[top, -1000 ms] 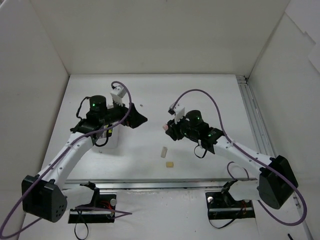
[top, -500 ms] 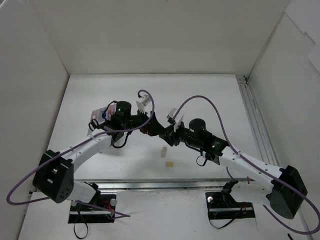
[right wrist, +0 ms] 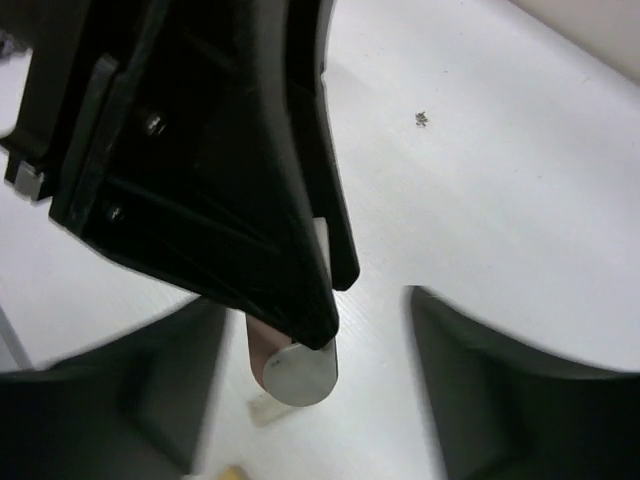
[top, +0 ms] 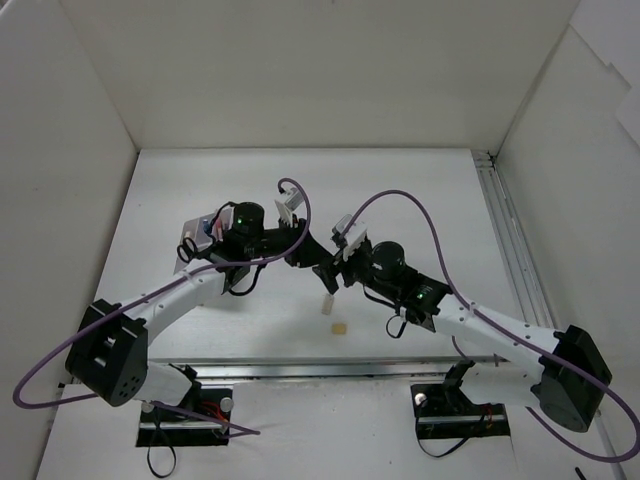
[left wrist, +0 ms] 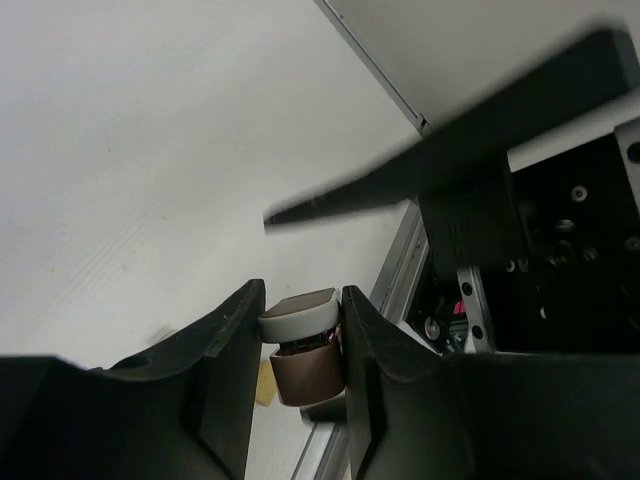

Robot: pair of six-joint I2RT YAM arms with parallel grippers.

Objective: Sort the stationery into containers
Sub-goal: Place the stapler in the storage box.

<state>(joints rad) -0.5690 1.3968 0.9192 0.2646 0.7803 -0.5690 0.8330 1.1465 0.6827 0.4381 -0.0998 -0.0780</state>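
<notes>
The left end effector (left wrist: 302, 296) pinches a short cylinder (left wrist: 298, 318), brown with a pale cap, right at its fingertips, over the middle of the surface (top: 420, 190). The right end effector (right wrist: 315, 300) stands spread to either side of it, pads clear. This reads as a hand-over to the left arm. The right arm should back straight off to the right without brushing the cylinder, since the grip is shallow. Then carry it slowly left to the box (top: 186, 258), half hidden by the left arm. Two erasers (top: 326, 303) lie nearer, for later.
</notes>
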